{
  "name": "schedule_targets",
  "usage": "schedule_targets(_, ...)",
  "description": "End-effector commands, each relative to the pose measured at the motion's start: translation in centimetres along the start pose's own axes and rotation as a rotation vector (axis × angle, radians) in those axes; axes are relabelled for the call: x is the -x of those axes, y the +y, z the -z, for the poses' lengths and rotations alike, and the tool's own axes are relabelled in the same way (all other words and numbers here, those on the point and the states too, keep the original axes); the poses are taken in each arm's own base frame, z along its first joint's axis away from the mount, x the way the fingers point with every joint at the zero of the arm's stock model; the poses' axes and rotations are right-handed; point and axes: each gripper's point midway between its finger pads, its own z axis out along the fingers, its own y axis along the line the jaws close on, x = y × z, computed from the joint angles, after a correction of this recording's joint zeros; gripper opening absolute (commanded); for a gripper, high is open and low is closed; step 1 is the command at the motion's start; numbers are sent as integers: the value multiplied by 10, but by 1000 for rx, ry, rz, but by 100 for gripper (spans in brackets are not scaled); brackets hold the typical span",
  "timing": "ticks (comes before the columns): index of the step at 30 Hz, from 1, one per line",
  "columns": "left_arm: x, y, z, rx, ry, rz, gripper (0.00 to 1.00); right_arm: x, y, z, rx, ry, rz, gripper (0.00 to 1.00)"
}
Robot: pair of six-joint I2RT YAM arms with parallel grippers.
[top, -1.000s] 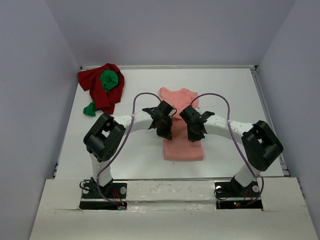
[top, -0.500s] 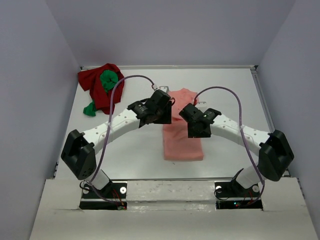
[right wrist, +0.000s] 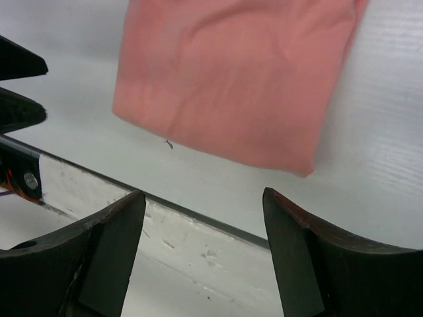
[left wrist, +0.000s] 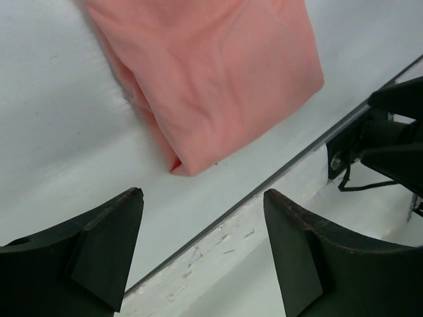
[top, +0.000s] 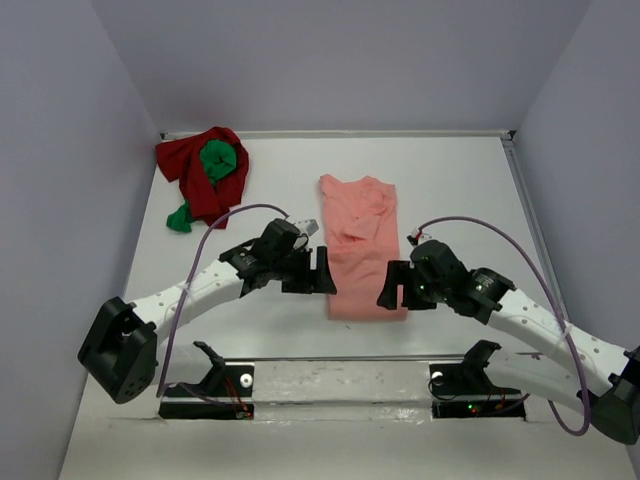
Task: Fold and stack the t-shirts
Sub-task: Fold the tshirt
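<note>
The salmon-pink t-shirt point(top: 360, 245) lies folded into a long strip on the middle of the table; its near end shows in the left wrist view point(left wrist: 211, 79) and the right wrist view point(right wrist: 238, 72). My left gripper point(top: 322, 270) hangs open just left of the strip's near end, holding nothing. On the strip's right side my right gripper point(top: 392, 287) is open and empty too. In the far left corner the dark red t-shirt point(top: 200, 175) sits crumpled with the bright green t-shirt point(top: 218, 160) bundled on top of it.
The table's near edge point(left wrist: 218, 218) runs just below both grippers, with the arm base plates point(top: 205, 385) beyond it. A raised rim point(top: 530, 220) bounds the table on the right and back. Grey walls close in the sides.
Both grippers were shut over the middle of the pink t-shirt; they have opened, risen, and drawn back toward the near edge on either side of it.
</note>
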Motion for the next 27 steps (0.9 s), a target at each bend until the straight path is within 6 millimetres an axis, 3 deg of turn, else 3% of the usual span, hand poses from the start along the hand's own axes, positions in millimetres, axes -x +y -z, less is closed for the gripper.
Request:
schedule_targets(1,-10,-26,8,-203,15,29,82,-25,16,-5,136,62,-82,77)
schedule_targets(5,-31,-20,-1,-259,58,75,82,-32,11,-4,148,50,-123,76)
schedule_targets(8,-31,-24,-5,-304,53,71,82,-34,5,-6,117,50,-155,76)
schedule_targets(17,-47,0,-23,-216,135,118,82,-45,-18,-15,-23,81,-243,76)
schedule_targets(22,-34,-4,-21,-190,121,93,82,-31,-35,-15,-170,52,-204,75)
schedule_targets(26,-19,-6,-16,-143,91,75,82,-16,-27,-11,-158,17,-177,69)
schedule_targets(27,-13,-8,-14,-137,77,57,82,-15,-24,-12,-144,20,-164,62)
